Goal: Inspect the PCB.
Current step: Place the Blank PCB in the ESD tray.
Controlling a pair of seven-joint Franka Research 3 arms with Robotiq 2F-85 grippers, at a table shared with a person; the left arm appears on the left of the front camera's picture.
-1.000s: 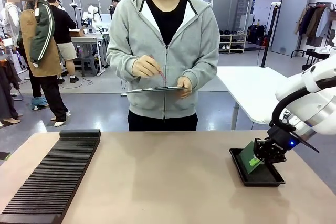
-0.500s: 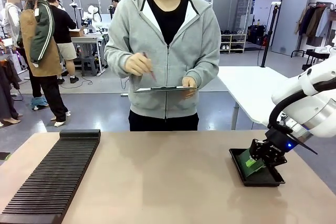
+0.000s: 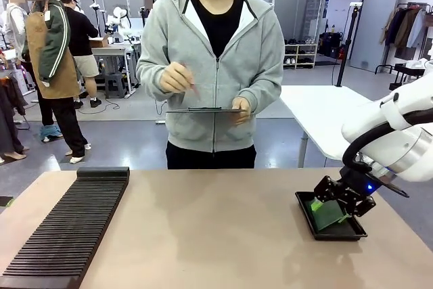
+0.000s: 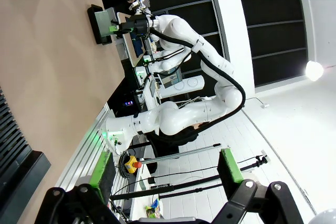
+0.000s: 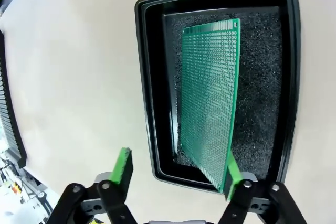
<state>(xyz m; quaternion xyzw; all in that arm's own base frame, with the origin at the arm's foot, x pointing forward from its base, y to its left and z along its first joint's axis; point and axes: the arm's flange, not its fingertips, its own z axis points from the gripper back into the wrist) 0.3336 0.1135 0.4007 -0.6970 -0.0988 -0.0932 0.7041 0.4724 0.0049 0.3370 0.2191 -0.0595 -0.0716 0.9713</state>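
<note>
The right pincer [image 5: 177, 174], fingers apart, hangs over the PCB [image 5: 209, 98] tilted in the black tray [image 5: 149, 77]; the left pincer [image 4: 165, 169] gapes wide.

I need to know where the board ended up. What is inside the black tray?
The PCB is tilted in the black tray, one edge raised off the dark speckled foam lining. The right tool hangs open above its near end. The foam directly beneath the board is covered.
</note>
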